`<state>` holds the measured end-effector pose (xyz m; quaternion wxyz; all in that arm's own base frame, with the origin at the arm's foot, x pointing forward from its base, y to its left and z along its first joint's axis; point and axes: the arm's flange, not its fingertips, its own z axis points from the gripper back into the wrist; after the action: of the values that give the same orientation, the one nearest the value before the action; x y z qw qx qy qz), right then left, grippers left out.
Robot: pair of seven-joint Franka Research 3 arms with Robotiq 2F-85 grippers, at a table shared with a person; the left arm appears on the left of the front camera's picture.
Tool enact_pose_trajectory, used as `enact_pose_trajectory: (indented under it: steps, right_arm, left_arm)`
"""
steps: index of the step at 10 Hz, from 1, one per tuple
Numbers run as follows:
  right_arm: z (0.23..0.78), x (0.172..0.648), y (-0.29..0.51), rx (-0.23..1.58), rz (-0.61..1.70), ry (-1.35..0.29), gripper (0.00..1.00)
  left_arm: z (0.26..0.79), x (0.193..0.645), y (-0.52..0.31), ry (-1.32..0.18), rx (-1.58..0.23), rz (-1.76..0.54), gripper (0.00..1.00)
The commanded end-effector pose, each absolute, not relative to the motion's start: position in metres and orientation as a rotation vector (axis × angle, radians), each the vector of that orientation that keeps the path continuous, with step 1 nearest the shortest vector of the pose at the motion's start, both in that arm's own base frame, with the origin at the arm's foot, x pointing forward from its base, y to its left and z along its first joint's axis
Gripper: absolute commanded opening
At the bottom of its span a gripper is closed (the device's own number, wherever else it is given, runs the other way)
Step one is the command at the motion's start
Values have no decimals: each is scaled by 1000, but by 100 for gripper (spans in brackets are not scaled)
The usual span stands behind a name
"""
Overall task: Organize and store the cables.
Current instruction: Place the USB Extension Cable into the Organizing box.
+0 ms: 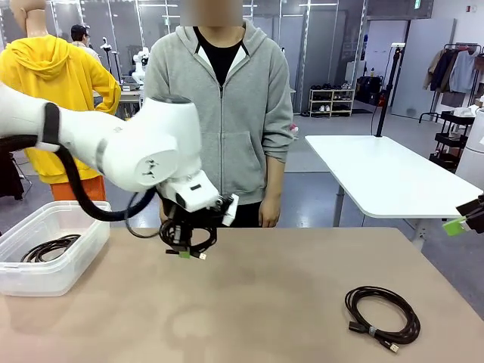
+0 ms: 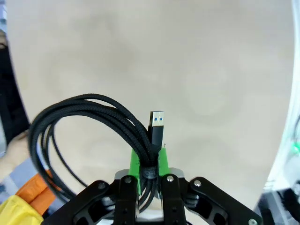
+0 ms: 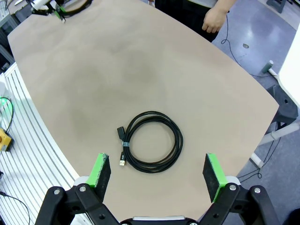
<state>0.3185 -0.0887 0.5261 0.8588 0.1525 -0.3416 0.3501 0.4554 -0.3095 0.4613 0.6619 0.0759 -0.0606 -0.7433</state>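
— Three coiled cables in frame. Where does each lie?

— Nearest, the largest coil (image 1: pixel 382 318) lies flat on the desk (image 1: pixel 287 302) toward its near right corner, with a plug end poking out at the front. The right gripper (image 3: pixel 157 164) hangs well above it, jaws at full spread, green pads touching nothing. Farther back, at the desk's left edge, a clear plastic bin (image 1: pixel 79 246) holds a second coil (image 1: pixel 49 248).

— And the third?

— The third coil (image 2: pixel 93 101) is clamped in the left gripper (image 2: pixel 148 157), lifted off the desk toward the far edge, between the bin and the middle. The jaws are pinched narrow across the bundled strands. The loop hangs out to one side and a USB plug (image 2: pixel 156 126) stands up between the pads. Beyond the far edge, a person in a grey hoodie (image 1: pixel 227 113) stands with arms down.

— How will these cords handle?

— Light and limp, by the look of them. The braided jacket is probably not slippery, but a coil taken by a single strand could spill open. The sound hold seems to be across the whole bundle, as the left gripper has it. On the big coil, the tie (image 3: pixel 124 146) near its plugs looks like the place.
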Motion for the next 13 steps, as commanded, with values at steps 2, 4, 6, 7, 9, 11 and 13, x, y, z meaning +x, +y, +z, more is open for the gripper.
enact_pose_trajectory:
  steps: [2,4,6,7,9,11,13]
  right_arm:
    - [526,319,-87,306,727,-708,100]
    - [526,319,-87,306,727,-708,100]
    - [526,319,-87,306,727,-708,100]
    - [526,319,-87,306,727,-708,100]
    - [526,319,-87,306,727,-708,100]
    - [526,319,-87,306,727,-708,100]
    - [526,319,-87,306,727,-708,100]
  left_arm:
    - [474,431,-206,-293,113,-1670,17]
    - [480,417,-108,-375,111,-1653,17]
    - [484,409,-38,-384,161,-1683,17]
    - [488,414,-13,-442,159,-1646,17]
    - [490,431,25,-407,209,-1603,17]
    - [493,456,60,-359,167,-1618,17]
    - [490,488,81,-407,128,-1673,17]
